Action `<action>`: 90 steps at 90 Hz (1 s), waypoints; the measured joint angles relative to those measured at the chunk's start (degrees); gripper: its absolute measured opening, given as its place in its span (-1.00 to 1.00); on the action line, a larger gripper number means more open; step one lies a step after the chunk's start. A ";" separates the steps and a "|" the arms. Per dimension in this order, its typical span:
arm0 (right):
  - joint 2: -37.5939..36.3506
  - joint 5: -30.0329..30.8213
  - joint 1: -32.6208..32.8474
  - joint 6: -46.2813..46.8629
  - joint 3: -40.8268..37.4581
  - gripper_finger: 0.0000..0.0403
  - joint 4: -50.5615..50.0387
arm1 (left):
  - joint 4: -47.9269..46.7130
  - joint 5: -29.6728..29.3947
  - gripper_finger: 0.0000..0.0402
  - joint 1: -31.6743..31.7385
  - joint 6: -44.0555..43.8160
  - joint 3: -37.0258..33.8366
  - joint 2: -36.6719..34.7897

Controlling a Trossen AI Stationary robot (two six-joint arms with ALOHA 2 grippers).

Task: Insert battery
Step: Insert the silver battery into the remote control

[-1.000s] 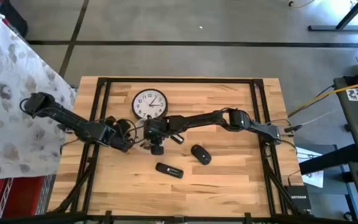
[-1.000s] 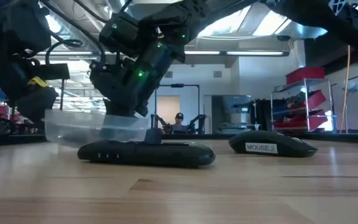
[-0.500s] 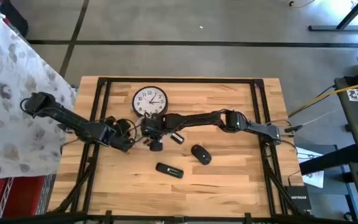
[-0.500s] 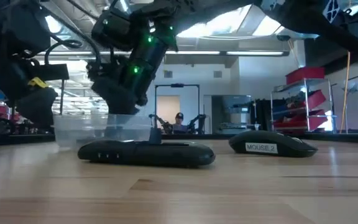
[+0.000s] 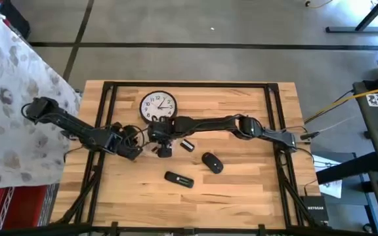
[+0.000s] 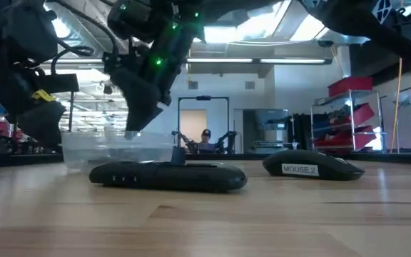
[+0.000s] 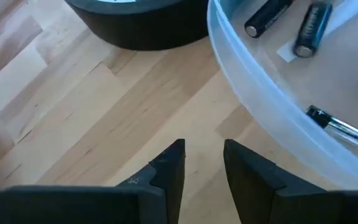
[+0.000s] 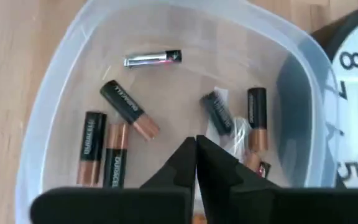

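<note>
**Right gripper over the battery tub**

Your right gripper [image 8: 196,149] hangs above the clear tub [image 8: 55,93], fingers pressed together with nothing between them. Loose batteries [image 8: 129,111] lie on the tub's floor, just beside the clock [image 5: 158,106]. Your left gripper [image 7: 202,163] waits low over the wood next to the tub, jaws narrowly parted and empty. The remote [image 5: 178,179] and the mouse [image 5: 211,162] lie nearer the front edge.

From above, the clear tub [image 5: 151,137] is mostly covered by the right arm's wrist. Its rim runs off the right wrist view, the clock [image 8: 356,93] is cut at the right edge, and fingertips overlap one battery [image 8: 251,163].
</note>
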 joint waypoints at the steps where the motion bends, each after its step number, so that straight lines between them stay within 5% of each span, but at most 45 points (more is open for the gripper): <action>1: -0.34 0.08 0.10 0.01 0.01 -0.98 -0.13 | -0.11 -0.07 -0.52 -0.01 -0.01 0.00 0.00; 41: -2.63 -0.83 -0.56 0.04 -2.95 -0.96 0.16 | 0.47 -0.33 -0.52 0.00 -0.06 -0.04 0.02; 60: -2.63 -8.77 -2.34 1.08 -8.31 -0.51 6.49 | 0.71 -0.33 -0.52 0.00 0.00 -0.04 0.00; 75: -2.60 -8.83 -2.40 4.71 -13.08 -0.12 14.44 | 0.81 -0.33 -0.52 0.00 0.02 -0.04 0.00; 90: -2.60 -7.15 -1.98 6.72 -16.37 0.02 18.08 | 1.73 -0.34 -0.52 -0.02 0.12 -0.04 0.00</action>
